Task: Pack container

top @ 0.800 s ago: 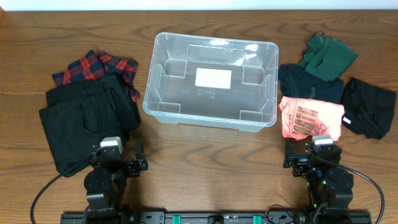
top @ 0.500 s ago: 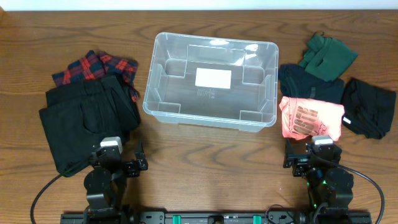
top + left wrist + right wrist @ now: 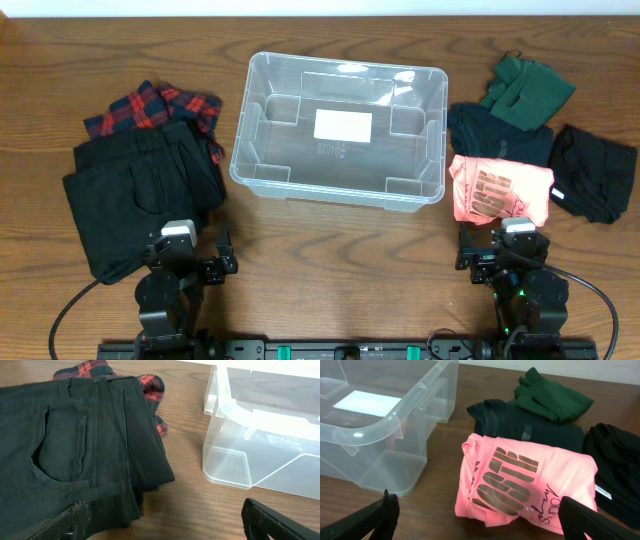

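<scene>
Clear container point(image 3: 340, 128), upright, empty, table centre

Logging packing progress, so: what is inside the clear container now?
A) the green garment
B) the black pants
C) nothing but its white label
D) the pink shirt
C: the container shows only its bare base and white label; the pink shirt, black pants and green garment all lie outside it.

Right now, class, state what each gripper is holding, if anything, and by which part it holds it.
Nothing is held. The left gripper and the right gripper both have their jaws wide open, gripping nothing.
</scene>
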You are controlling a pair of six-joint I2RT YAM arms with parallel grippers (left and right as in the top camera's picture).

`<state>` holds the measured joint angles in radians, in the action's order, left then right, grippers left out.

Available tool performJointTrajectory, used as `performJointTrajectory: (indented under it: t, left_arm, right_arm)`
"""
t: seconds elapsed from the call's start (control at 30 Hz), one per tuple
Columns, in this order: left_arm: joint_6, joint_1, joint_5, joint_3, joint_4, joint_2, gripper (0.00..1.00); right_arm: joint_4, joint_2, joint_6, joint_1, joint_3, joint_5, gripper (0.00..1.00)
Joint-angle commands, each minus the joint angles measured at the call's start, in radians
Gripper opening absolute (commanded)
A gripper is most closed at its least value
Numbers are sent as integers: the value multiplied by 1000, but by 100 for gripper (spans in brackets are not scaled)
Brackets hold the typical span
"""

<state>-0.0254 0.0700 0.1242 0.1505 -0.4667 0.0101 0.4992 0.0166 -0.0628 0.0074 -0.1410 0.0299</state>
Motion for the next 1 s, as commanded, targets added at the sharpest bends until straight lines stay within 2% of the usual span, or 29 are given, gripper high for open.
performJointTrajectory:
  t: [0.0,0.8,0.9,0.97]
  left_arm:
    - [-1,-4,-5,-18,2,-6,98]
    - [-5,-4,31,-18,-3,-6,98]
    - [-110,-4,33,-13,1,-6,98]
    - [-229,-4,33,6,6,-6,98]
  right_arm:
    - [-2,-10,-2,-8,3,4,99]
    - [-2,-10,-2,-8,3,4,99]
    - [-2,-10,-2,-8,3,4,99]
    - [-2,-10,-2,-8,3,4,99]
